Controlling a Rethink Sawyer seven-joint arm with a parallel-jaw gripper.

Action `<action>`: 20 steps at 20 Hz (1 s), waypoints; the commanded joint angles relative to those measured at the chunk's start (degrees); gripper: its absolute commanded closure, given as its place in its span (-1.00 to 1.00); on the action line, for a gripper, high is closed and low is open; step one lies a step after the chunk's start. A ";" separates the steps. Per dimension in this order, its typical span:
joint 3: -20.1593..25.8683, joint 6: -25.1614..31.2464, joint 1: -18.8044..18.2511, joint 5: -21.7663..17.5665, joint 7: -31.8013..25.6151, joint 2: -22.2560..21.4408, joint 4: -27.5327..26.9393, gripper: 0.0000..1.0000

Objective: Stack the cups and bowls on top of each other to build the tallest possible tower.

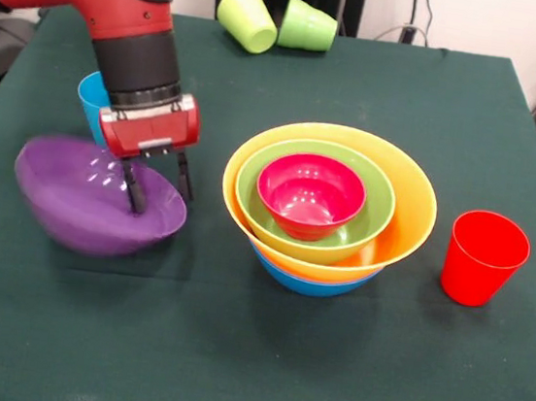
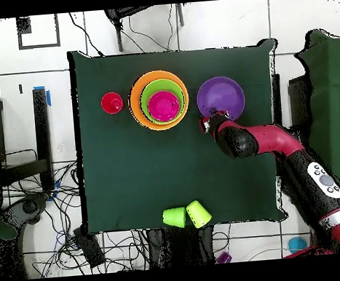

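Note:
The tower (image 1: 329, 208) stands mid-table: a blue bowl at the bottom, then the large orange bowl, the green bowl and the small red bowl (image 1: 310, 194) nested inside; it also shows in the overhead view (image 2: 159, 100). A purple bowl (image 1: 82, 202) sits tilted to its left, also seen from overhead (image 2: 224, 92). My gripper (image 1: 158, 185) is open and straddles the purple bowl's rim, one finger inside and one outside. The sky blue cup (image 1: 91, 99) stands behind the arm. The red cup (image 1: 484, 256) stands upright to the right.
The yellow-green cup (image 1: 246, 18) and the green cup (image 1: 307, 24) lie on their sides at the table's far edge, near its middle. The table is covered in dark green cloth (image 1: 230, 352). Cables lie on the floor around it.

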 commanded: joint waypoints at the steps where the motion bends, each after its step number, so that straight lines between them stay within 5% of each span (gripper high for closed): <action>1: -6.79 7.54 5.06 -0.53 -3.86 3.36 -7.11 -1.00; 10: -8.90 7.83 7.29 -0.64 -3.41 2.11 -8.27 -1.00; 11: -9.49 8.27 7.49 0.51 -2.15 2.08 -8.44 1.00; 20: -10.90 7.89 7.97 2.94 -1.28 2.04 -8.34 1.00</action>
